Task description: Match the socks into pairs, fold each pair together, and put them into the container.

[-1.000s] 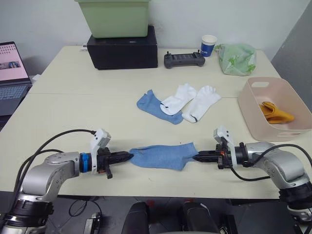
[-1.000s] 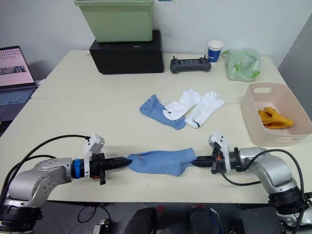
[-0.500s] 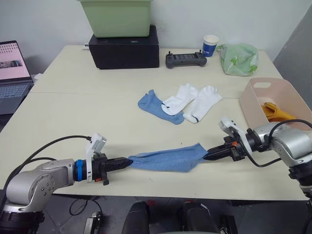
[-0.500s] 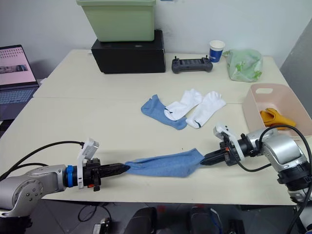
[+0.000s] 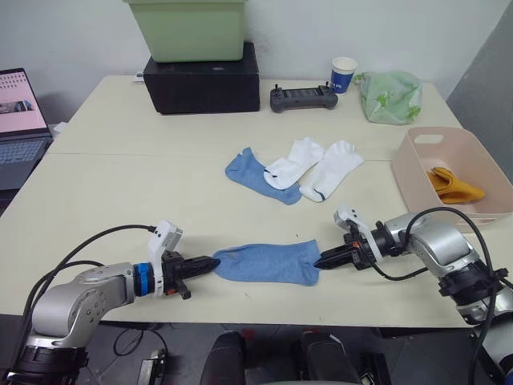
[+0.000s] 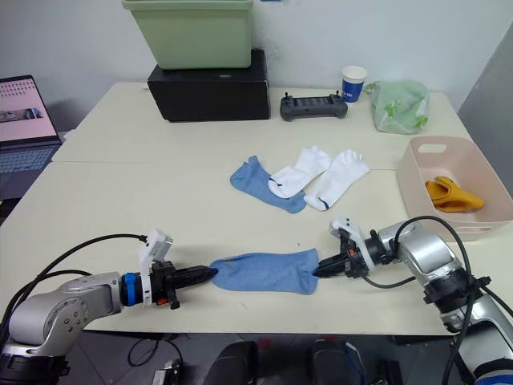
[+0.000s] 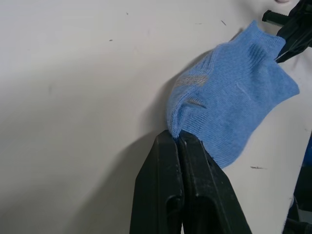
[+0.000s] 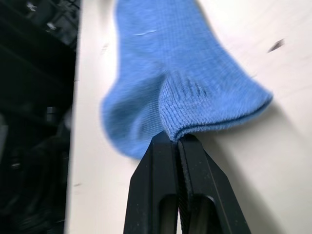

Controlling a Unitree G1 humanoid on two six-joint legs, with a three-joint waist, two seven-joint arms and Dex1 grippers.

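- Judging from the container [image 5: 417, 164], you had finished one pair: the mustard-orange socks [image 5: 454, 185] lay bundled inside the pale pink basin at the right edge of the table [image 5: 120, 176].
- You were working on the second pair. One light blue sock [image 5: 264, 262] lay flat near the front edge, held at both ends.
- Your left gripper [image 5: 210, 262] was closed on one end of it, and your right gripper [image 5: 319, 261] was closed on the other end; both wrist views showed the black fingers pinched together on a fold of knit.
- The other blue sock [image 5: 248, 174] waited further back, partly under the white socks [image 5: 314, 168], which touched each other.
- So two pairs were left to match, fold and put away, in my judgement.
- The blue sock was a soft ribbed knit, thin and limp. The basin looked like smooth hard plastic with rounded corners and a handle slot.
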